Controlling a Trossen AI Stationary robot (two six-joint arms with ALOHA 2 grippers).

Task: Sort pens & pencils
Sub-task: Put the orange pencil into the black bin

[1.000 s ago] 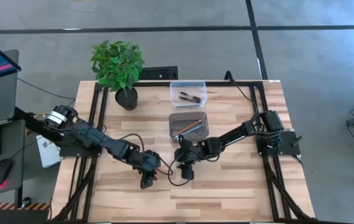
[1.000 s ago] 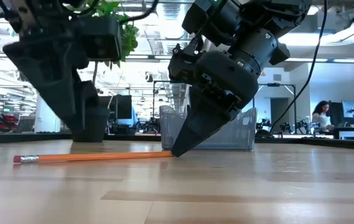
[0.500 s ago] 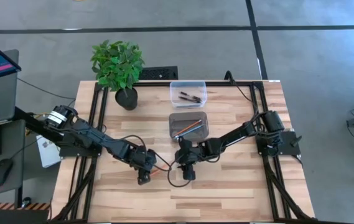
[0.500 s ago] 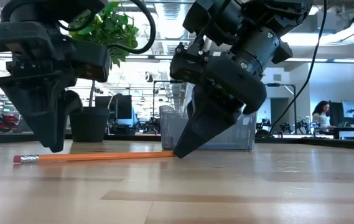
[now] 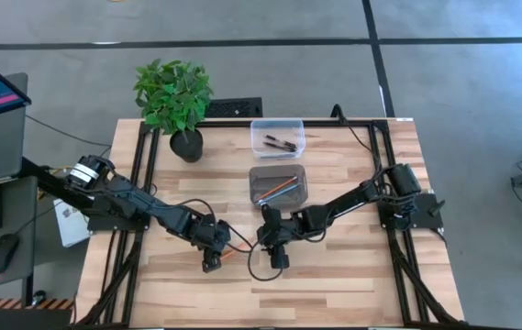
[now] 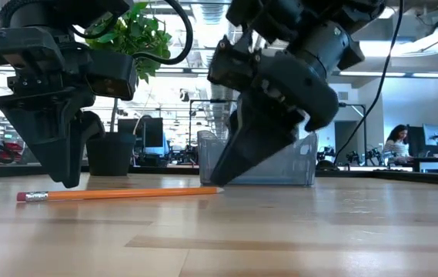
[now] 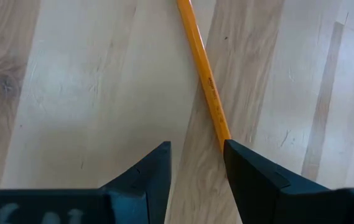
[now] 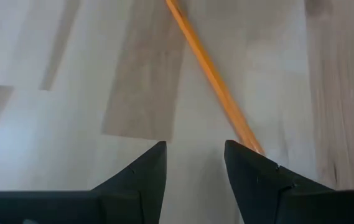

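Last orange pencil (image 6: pixel 118 195) lies flat on the table (image 6: pixel 280 238), between both grippers. Left gripper (image 7: pixel 196 163) and right gripper (image 8: pixel 195 163) hang unclenched, empty; next, one must straddle it and pinch.

left gripper (image 5: pixel 210 263) fingers parted, right gripper (image 5: pixel 277 258) likewise

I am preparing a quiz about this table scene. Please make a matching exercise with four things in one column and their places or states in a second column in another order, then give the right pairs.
Things:
1. orange pencil
2. clear bin
3. grey bin
4. potted plant

Places or states:
A. holds black pens
B. lies flat on the table between the left gripper and right gripper
C. stands at the far left corner
D. holds an orange pencil

Pairs: 1-B, 2-A, 3-D, 4-C
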